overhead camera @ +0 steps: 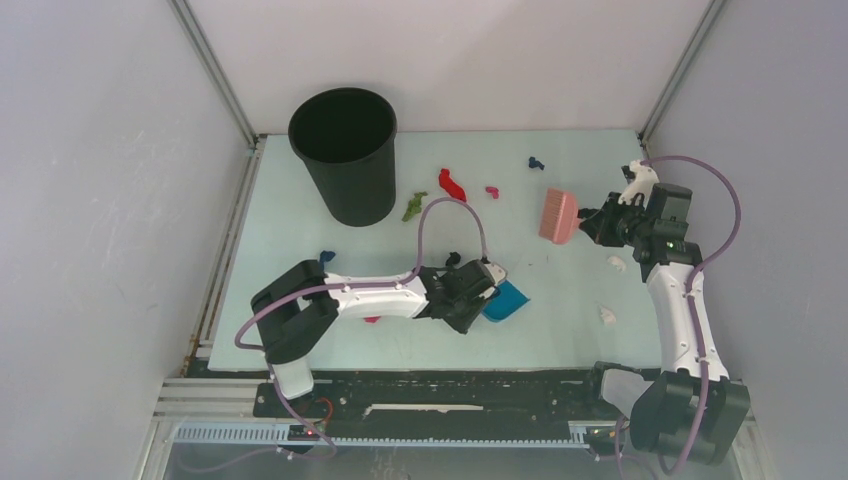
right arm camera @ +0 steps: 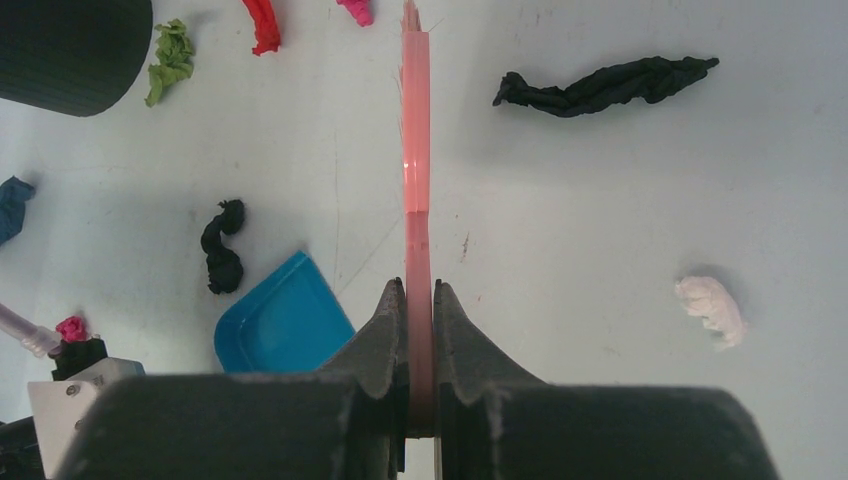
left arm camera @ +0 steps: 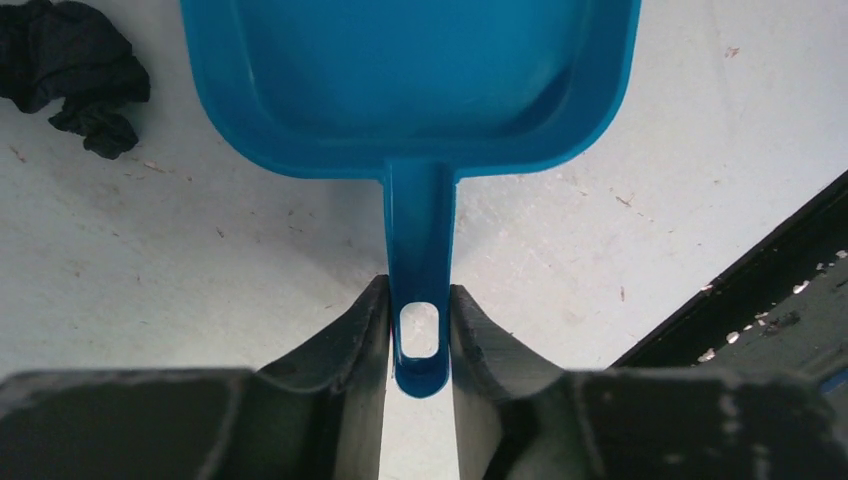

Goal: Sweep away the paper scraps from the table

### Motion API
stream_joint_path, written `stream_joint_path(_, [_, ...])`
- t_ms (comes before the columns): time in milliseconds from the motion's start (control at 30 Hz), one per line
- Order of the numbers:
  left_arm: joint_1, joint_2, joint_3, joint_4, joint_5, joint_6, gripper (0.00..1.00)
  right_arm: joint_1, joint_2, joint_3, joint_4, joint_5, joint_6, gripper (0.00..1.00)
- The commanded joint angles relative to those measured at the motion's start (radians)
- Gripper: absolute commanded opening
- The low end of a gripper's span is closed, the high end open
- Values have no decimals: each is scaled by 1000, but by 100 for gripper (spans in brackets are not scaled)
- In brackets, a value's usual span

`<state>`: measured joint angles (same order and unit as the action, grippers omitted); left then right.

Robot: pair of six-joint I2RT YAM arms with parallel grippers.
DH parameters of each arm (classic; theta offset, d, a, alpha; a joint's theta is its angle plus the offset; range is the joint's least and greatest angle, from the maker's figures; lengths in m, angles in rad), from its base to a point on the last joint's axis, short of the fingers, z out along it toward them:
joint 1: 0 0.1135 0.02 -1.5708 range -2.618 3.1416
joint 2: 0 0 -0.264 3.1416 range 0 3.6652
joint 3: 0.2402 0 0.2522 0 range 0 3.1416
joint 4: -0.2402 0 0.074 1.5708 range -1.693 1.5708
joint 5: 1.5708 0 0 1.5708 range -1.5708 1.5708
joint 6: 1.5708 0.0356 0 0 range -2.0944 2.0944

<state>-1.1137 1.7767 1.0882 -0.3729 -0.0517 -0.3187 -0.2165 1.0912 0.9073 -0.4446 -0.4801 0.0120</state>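
The blue dustpan (overhead camera: 507, 302) lies on the pale green table (overhead camera: 560, 330). My left gripper (overhead camera: 484, 283) is shut on its handle. In the left wrist view both fingers press the handle's looped end (left arm camera: 420, 340), and my left gripper (left arm camera: 420, 292) points at the pan (left arm camera: 410, 80). My right gripper (overhead camera: 592, 222) is shut on the pink hand brush (overhead camera: 558, 216), held above the table; the right wrist view shows its handle (right arm camera: 416, 150) edge-on in my right gripper (right arm camera: 419, 290). Paper scraps lie scattered: red (overhead camera: 452, 185), green (overhead camera: 413, 206), magenta (overhead camera: 491, 190), dark blue (overhead camera: 536, 162), black (right arm camera: 610, 85).
A black bin (overhead camera: 345, 155) stands at the back left. Another blue scrap (overhead camera: 326, 257) lies near the left arm's elbow and a red one (overhead camera: 372, 319) beneath the arm. White bits (overhead camera: 616, 263) lie by the right arm. A black scrap (left arm camera: 75, 70) sits left of the pan.
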Motion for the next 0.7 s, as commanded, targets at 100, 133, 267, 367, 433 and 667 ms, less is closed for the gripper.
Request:
stream_joint_path(100, [-14, -62, 142, -140, -59, 17, 24, -3, -51, 62, -15, 56, -126, 0])
stream_joint_path(133, [-15, -67, 158, -161, -59, 15, 22, -1, -68, 85, -12, 81, -161, 0])
stream_joint_path(267, [-15, -106, 150, -177, -46, -9, 7, 58, -77, 224, 25, 151, -398, 0])
stream_joint_path(367, [-18, -151, 100, -151, -26, -51, 0, 168, 10, 366, 13, 288, -595, 0])
stream_joint_path(433, [-23, -201, 58, -123, -27, -79, 0, 245, 81, 413, 51, 373, -744, 0])
stream_joint_path(667, [-67, -328, -44, -69, -65, -161, 0, 395, 330, 547, 182, 662, -1086, 0])
